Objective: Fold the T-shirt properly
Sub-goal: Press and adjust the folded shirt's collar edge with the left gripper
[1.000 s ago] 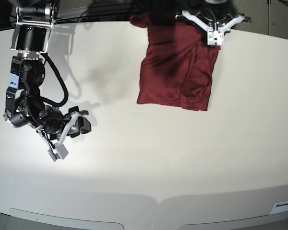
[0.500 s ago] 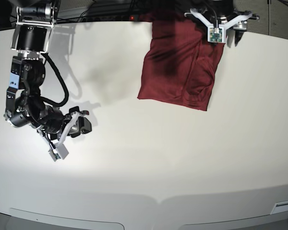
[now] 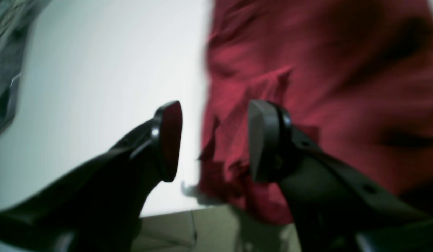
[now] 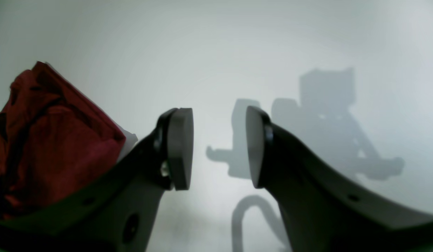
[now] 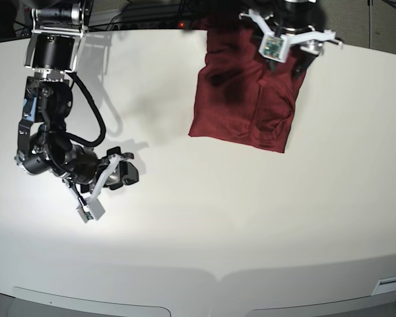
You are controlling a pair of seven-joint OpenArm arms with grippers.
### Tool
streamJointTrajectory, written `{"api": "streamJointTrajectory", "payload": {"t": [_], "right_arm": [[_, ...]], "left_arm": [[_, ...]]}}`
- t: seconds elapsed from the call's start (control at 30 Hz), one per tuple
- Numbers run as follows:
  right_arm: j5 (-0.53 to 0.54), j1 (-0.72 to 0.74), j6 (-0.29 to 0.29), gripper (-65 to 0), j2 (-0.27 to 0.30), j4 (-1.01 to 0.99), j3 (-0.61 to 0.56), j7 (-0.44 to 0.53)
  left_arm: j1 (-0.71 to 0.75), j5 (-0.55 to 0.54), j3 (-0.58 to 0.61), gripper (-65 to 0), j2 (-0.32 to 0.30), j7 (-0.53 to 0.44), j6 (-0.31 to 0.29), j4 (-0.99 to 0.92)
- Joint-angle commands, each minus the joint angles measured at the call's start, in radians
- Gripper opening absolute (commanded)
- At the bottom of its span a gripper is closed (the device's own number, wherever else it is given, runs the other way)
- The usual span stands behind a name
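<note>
Lying folded under the left claw is one T-shirt; two claws, left and right, gape empty. The left let go within the last second.

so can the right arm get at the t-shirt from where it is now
Probably yes, after a long traverse. The right gripper hangs open and empty over bare table, well apart from the T-shirt. Nothing lies between them, though the left gripper hovers over the shirt's far end.
</note>
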Motion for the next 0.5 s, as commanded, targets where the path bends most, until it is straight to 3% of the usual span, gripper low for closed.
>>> {"api": "streamJointTrajectory", "payload": {"t": [0.0, 0.1, 0.17, 0.33, 0.47], "right_arm": [[0.013, 0.024, 0.002, -39.9, 0.004, 0.016, 0.001, 0.021], [0.013, 0.024, 0.002, -39.9, 0.001, 0.016, 0.002, 0.018], [0.012, 0.024, 0.002, -39.9, 0.001, 0.016, 0.002, 0.015], [0.013, 0.024, 0.002, -39.9, 0.001, 0.016, 0.002, 0.008], [0.013, 0.024, 0.002, -39.9, 0.001, 0.016, 0.002, 0.008]], "left_arm": [[-0.003, 0.002, 0.001, -37.1, -0.002, -0.018, -0.025, 0.021], [-0.031, -0.064, 0.0, -37.1, -0.004, -0.016, -0.154, 0.021], [-0.05, -0.094, 0.0, -37.1, -0.004, -0.007, -0.208, 0.021], [-0.078, -0.099, 0.001, -37.1, -0.004, 0.024, -0.282, 0.021], [-0.087, -0.099, 0.0, -37.2, -0.004, 0.027, -0.291, 0.016]]}}
